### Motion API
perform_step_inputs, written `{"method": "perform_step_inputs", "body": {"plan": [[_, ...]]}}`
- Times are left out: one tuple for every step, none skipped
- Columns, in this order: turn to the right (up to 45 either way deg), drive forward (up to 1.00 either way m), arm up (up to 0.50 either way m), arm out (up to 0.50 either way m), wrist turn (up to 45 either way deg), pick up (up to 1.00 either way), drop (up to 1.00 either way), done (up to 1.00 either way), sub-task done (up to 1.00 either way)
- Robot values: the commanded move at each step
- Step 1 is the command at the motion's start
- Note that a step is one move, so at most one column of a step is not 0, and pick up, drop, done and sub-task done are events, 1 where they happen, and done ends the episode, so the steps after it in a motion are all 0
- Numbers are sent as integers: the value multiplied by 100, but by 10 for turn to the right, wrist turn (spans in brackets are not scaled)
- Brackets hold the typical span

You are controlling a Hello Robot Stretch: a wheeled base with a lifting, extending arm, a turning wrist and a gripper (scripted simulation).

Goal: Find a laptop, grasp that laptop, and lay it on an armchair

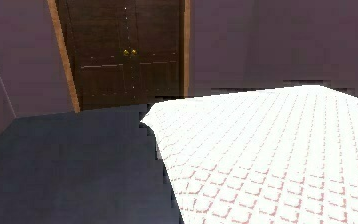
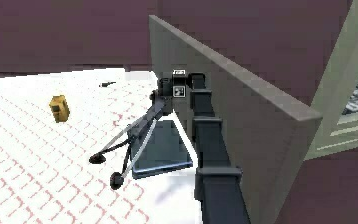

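A flat blue-grey slab, shaped like a closed laptop (image 2: 167,150), lies on the white quilted bed (image 2: 47,150) close to the headboard. The dark arm rises from the arm side view's bottom edge, and my gripper (image 2: 109,168) reaches left and down across the slab's left edge. Its thin fingers (image 2: 117,180) end over the quilt just beside the slab. The gripper holds nothing.
A tall grey headboard (image 2: 237,100) runs behind the arm, with a window (image 2: 349,95) past it. A small yellow-brown box (image 2: 58,107) and a small dark thing (image 2: 107,83) lie on the quilt. In the forward view, the bed (image 1: 277,150) borders dark floor (image 1: 67,165) before a brown double door (image 1: 122,50).
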Motion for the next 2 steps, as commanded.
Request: {"method": "perform_step_inputs", "body": {"plan": [[0,0,0,0,450,0,0,0,0],[0,0,0,0,300,0,0,0,0]]}}
